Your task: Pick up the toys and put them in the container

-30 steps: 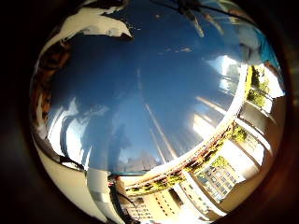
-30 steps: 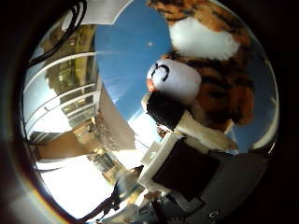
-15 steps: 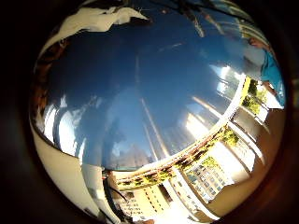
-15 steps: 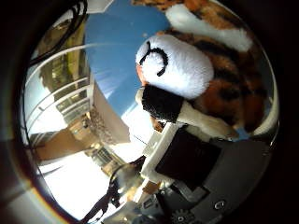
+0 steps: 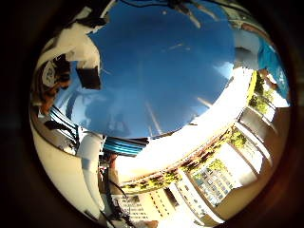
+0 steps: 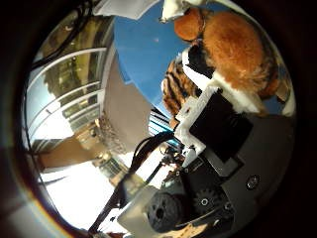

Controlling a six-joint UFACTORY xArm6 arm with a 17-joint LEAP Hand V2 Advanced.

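Note:
A plush tiger (image 6: pixel 233 49), orange with black stripes and white patches, fills much of the thumb side view, close against my palm. My right hand (image 6: pixel 213 124) has a white and black finger curled across its striped body. In the little finger side view the same toy (image 5: pixel 47 83) shows at the rim, with another finger (image 5: pixel 78 47) bent beside it. Under the hand lies the round blue table (image 5: pixel 161 71). No container is in view.
The table's ribbed blue edge (image 5: pixel 126 145) meets a pale floor. A white railing (image 6: pixel 64 89) and buildings (image 5: pixel 209 175) lie beyond. Something teal and white (image 5: pixel 266 57) stands at the table's far side.
The tiger's white muzzle faced the palm before; now its orange back and stripes do, and a finger lies across it. Both views have swung, so more of the table's edge shows.

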